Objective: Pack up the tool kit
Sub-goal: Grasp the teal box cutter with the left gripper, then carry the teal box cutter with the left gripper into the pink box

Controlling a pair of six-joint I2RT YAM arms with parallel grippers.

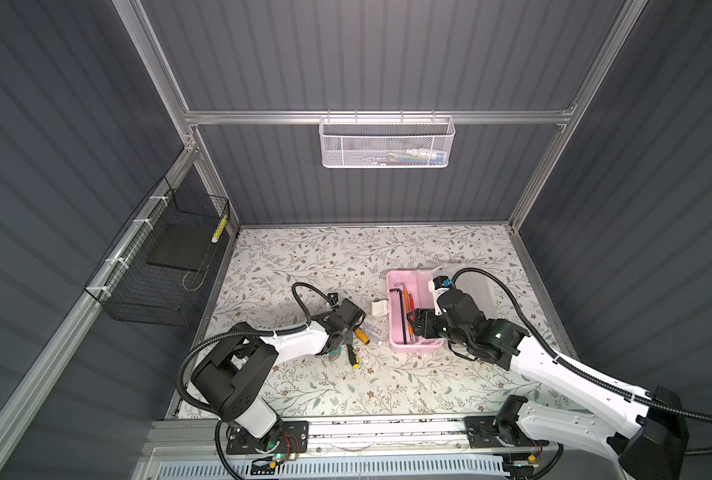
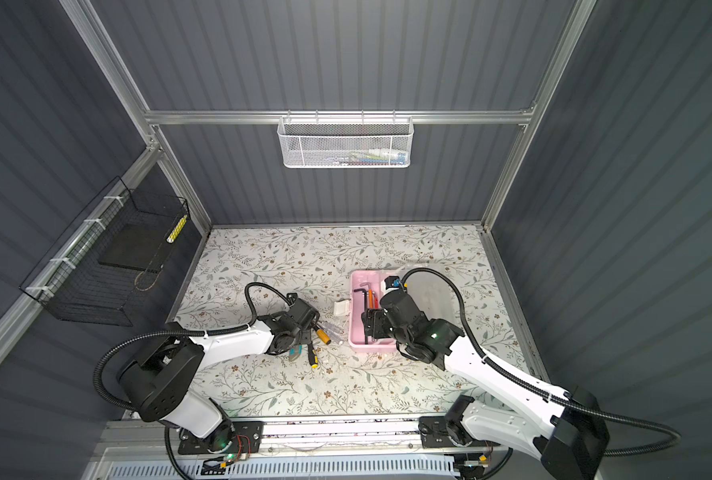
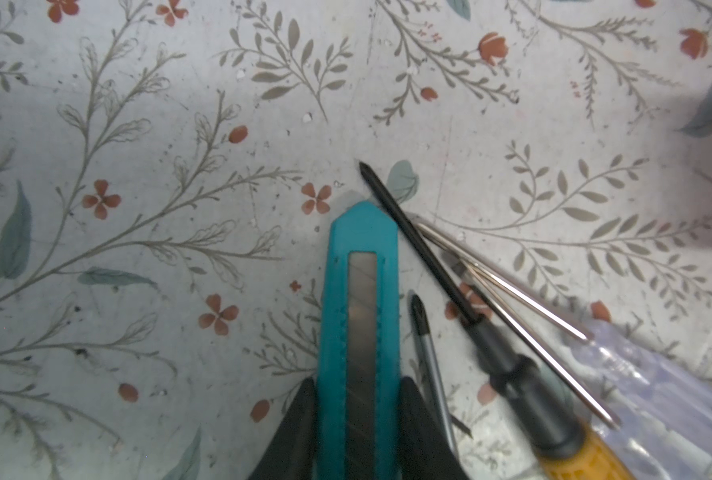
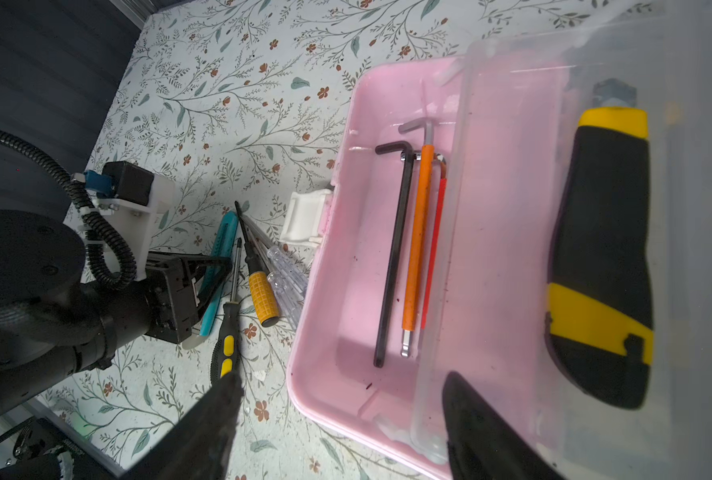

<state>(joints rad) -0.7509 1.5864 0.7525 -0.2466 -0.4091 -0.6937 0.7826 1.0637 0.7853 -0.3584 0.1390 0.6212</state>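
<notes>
In both top views, packing partly done: pink box [image 1: 395, 286] open on the bench [image 1: 304, 257], right of centre, lid [image 1: 474, 286] laid back. Loose screwdrivers [image 1: 362, 337] just beside its latch side, left tool [image 1: 341, 341] down among them, right tool [image 1: 414, 322] above the box.

In left wrist view, clamped on the teal cutter [image 3: 362, 291], both pads against its sides. Next, probably: open the jaws and leave the cutter on the bench. Careful with the black shaft [image 3: 420, 251] at the cutter's tip.

In right wrist view, right tool [image 4: 341, 378] apart, holding nothing. Hex keys [image 4: 400, 249] inside near the latch wall; free floor toward the lid side.
</notes>
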